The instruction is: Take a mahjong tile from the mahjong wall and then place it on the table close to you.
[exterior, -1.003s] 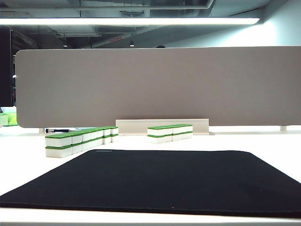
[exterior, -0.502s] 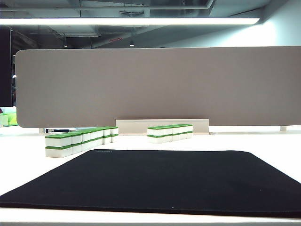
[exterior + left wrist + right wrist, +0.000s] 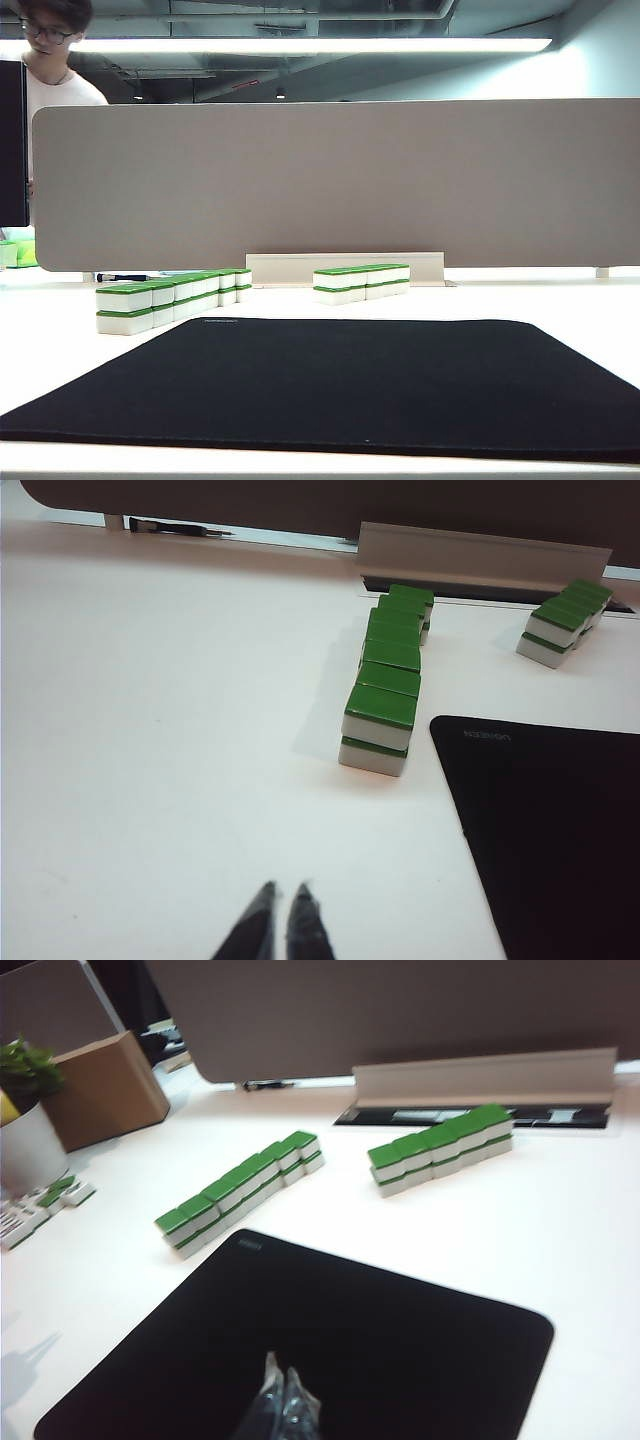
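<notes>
Since the earlier frames, a person in a white shirt and glasses (image 3: 45, 60) has appeared behind the grey-beige divider panel (image 3: 330, 185); the tiles have not shifted, so no step of the task is done. The long two-high row of white, green-topped mahjong tiles (image 3: 385, 695) lies ahead of the left hand (image 3: 282, 920), well apart. The left hand's fingers are pressed together, empty, over the glossy white desk (image 3: 160, 730). The right hand (image 3: 284, 1392), also pressed together and empty, hangs over the black mat (image 3: 330, 1350); the row (image 3: 235, 1192) lies beyond the mat's far edge.
</notes>
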Robot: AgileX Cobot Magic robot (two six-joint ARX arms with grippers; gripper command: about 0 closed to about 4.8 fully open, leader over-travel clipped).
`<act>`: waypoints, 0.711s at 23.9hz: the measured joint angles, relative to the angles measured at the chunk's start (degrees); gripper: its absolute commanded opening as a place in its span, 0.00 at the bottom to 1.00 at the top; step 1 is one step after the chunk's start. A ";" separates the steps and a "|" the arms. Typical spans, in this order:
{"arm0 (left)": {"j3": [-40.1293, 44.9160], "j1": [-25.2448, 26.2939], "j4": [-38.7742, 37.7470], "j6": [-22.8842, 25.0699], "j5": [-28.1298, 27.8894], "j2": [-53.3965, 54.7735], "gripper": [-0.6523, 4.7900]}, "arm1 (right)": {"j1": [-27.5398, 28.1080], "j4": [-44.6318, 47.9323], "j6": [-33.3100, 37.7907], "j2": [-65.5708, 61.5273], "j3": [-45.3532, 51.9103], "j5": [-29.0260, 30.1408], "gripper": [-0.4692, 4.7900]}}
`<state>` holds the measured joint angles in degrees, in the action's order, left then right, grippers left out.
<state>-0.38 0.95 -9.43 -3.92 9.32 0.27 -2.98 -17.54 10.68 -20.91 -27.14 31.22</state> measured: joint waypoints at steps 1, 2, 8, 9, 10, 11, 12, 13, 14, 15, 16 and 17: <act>0.00 0.00 0.00 0.00 0.02 0.00 0.16 | 0.00 -0.11 -0.02 -0.39 -0.13 0.37 0.09; 0.00 0.00 0.00 0.00 0.02 -0.02 0.16 | 0.00 -0.26 0.00 -1.01 -0.70 0.57 0.09; 0.00 0.00 0.00 0.00 0.09 -0.02 0.16 | 0.00 -0.07 0.00 -1.01 -0.92 4.50 0.09; 0.00 0.00 0.00 0.00 0.09 -0.02 0.16 | 0.00 -0.07 0.00 -1.05 -0.92 5.73 0.09; 0.00 0.00 0.00 0.00 0.09 -0.02 0.16 | 0.00 -0.07 0.00 -1.11 -0.92 6.38 0.09; 0.00 0.00 0.00 0.00 0.09 -0.02 0.16 | 0.00 -0.07 0.00 -1.16 -0.92 6.60 0.09; 0.00 0.00 0.00 0.00 0.09 -0.02 0.16 | -0.02 -0.07 0.00 -1.33 -0.92 6.82 0.09; 0.00 0.00 0.00 0.00 0.09 -0.02 0.16 | -0.02 -0.09 0.00 -1.36 -0.92 6.91 0.09; 0.00 0.00 0.00 0.00 0.13 -0.02 0.16 | -0.02 -0.07 0.00 -1.36 -0.92 6.95 0.09; 0.00 0.00 0.02 -0.83 0.55 -0.02 0.16 | -0.02 -0.09 0.00 -1.36 -0.92 6.97 0.09; -0.02 0.00 0.07 -3.21 1.14 0.00 0.16 | 0.00 -0.09 0.00 -1.36 -0.92 6.97 0.09; -0.02 0.00 0.31 -5.14 1.86 0.00 0.16 | 0.00 -0.09 0.00 -1.36 -0.92 6.97 0.09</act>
<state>-0.40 0.95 -9.13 -9.06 11.18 0.27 -2.98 -17.63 10.68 -22.26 -28.05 38.20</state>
